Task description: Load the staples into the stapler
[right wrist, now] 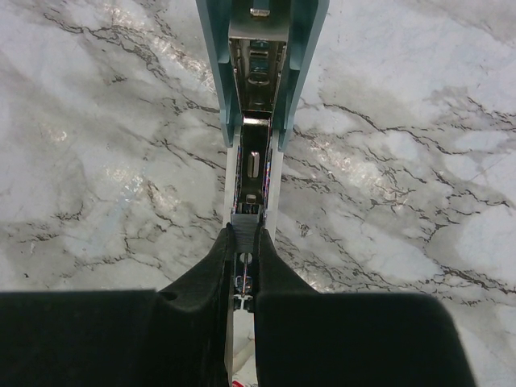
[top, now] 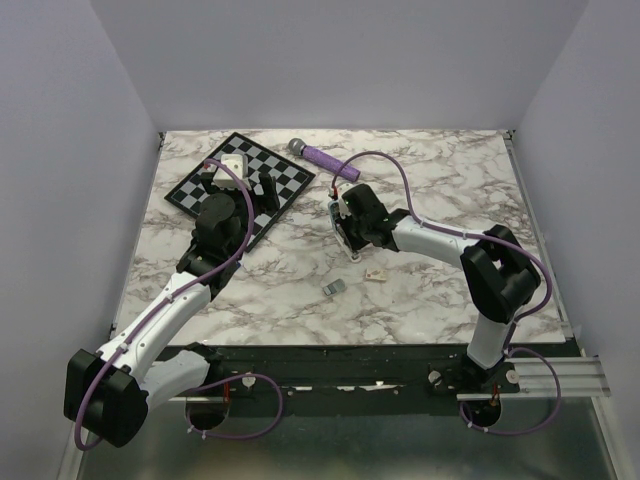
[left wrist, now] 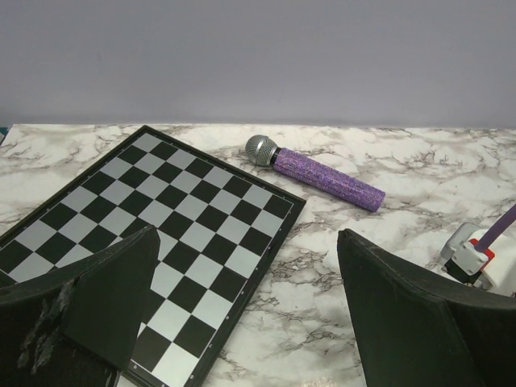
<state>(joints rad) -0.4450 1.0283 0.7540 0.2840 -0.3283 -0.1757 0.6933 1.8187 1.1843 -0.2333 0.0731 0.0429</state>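
Note:
The stapler (right wrist: 260, 72) lies opened flat on the marble table, its blue cover pointing away and its silver metal channel (right wrist: 253, 165) exposed. In the top view it sits mid-table under my right gripper, its near end showing (top: 351, 248). My right gripper (right wrist: 244, 235) is shut on a short grey strip of staples (right wrist: 245, 219) and holds it right over the near end of the channel. My left gripper (left wrist: 246, 270) is open and empty, above the right edge of a chessboard (left wrist: 201, 234), far left of the stapler.
A purple glitter microphone (top: 325, 160) lies behind the stapler. The chessboard (top: 285, 180) at the back left is empty. A small grey piece (top: 333, 287) and a small pale piece (top: 376, 273) lie on the table in front of the stapler.

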